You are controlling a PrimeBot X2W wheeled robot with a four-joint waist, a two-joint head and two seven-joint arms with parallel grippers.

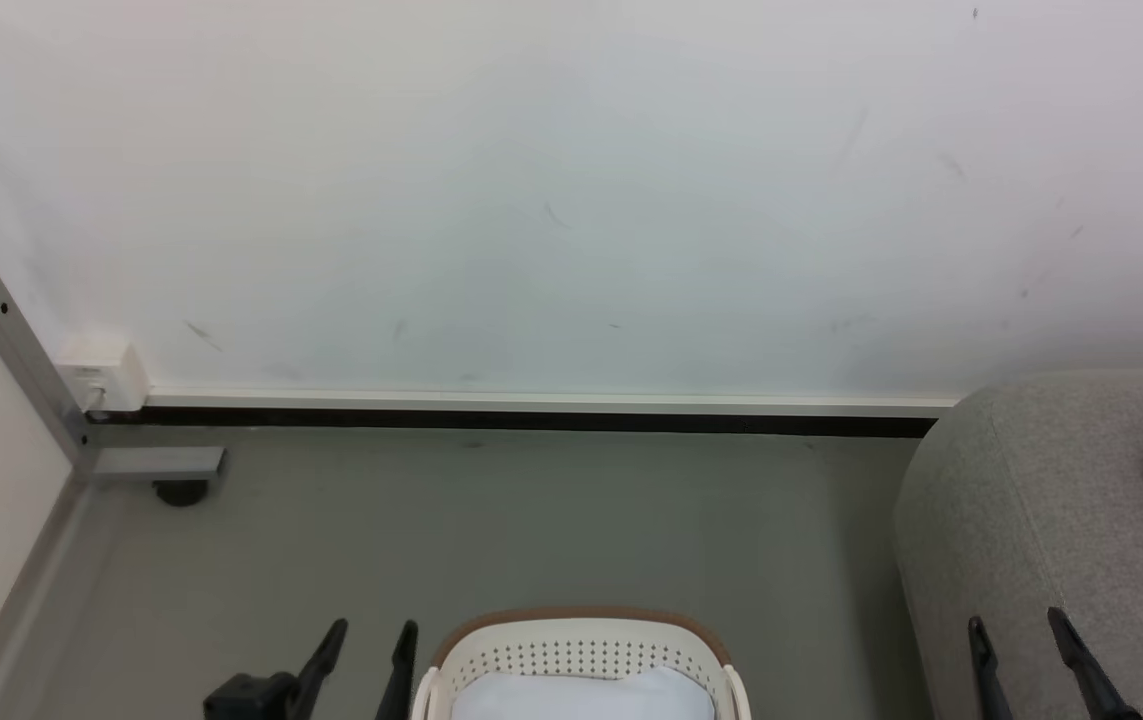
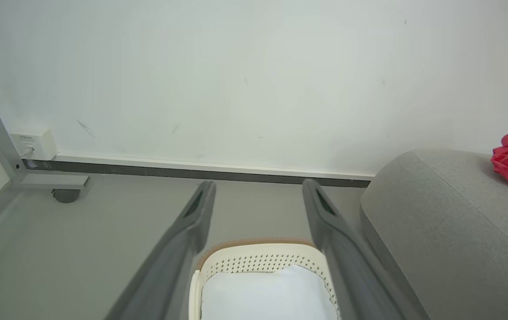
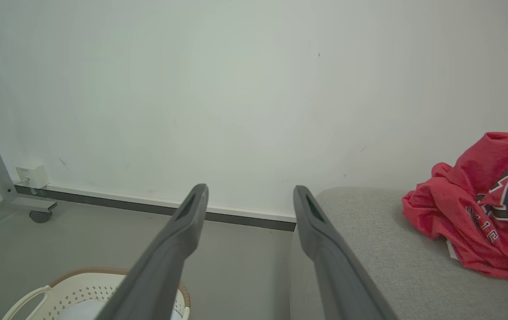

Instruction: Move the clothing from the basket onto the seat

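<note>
Quick status from my end. The big light grey fabric-upholstered seat (image 1: 1051, 520) takes up the right side. The rounded cream-white plastic basket with the brown rim band (image 1: 581, 655) sits on the floor dead centre, at the bottom edge of the head view. The bright red garment with white trim and lettering (image 3: 480, 218) is lying bunched up on the seat, way off to my right and well apart from the basket. What shows inside the basket is plain pale bluish-white fabric (image 1: 581, 698) (what I'm after, and I can't tell if any red is buried under it).

The bit that matters is that the basket lies between my two arms, but not evenly. The left end effector (image 1: 368, 650) is just beside the basket's left wall. The right end effector (image 1: 1016, 640) hangs over the seat's near corner. Both have their fingers spread wide with nothing in them. So I reckon any dig into the basket is the left arm's job, going inward to its right and down.
</note>
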